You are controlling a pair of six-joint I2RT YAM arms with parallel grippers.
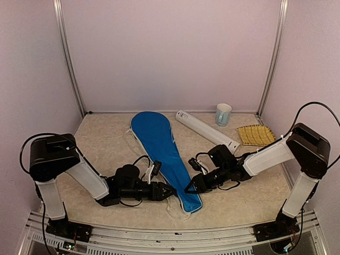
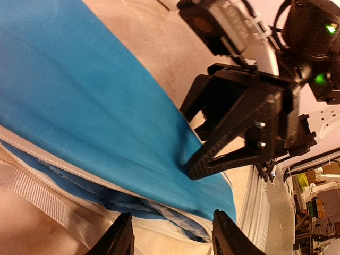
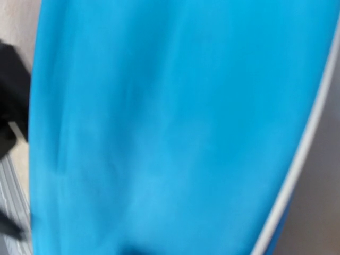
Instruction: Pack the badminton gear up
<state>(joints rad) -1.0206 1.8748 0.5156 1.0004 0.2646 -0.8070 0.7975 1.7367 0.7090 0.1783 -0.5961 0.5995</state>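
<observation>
Fingers [image 2: 123, 240] of the left gripper [image 1: 170, 193] stand apart, straddling the blue cover [image 1: 158, 143] at its 6 o'clock end. The right gripper [image 1: 189, 188] touches it from 3 o'clock; I cannot tell its spread.

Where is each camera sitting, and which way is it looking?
Top external: high behind the arms, looking down on the table; left arm, right arm, blue cover, white tube, mug and woven tray show.
Left wrist: low on the left arm, looking across the cover's narrow end; left jaws at the bottom, right jaws opposite.
Right wrist: on the right arm, close against the cover; blurred, own jaws unseen.
Shared: all three see the blue cover.
</observation>
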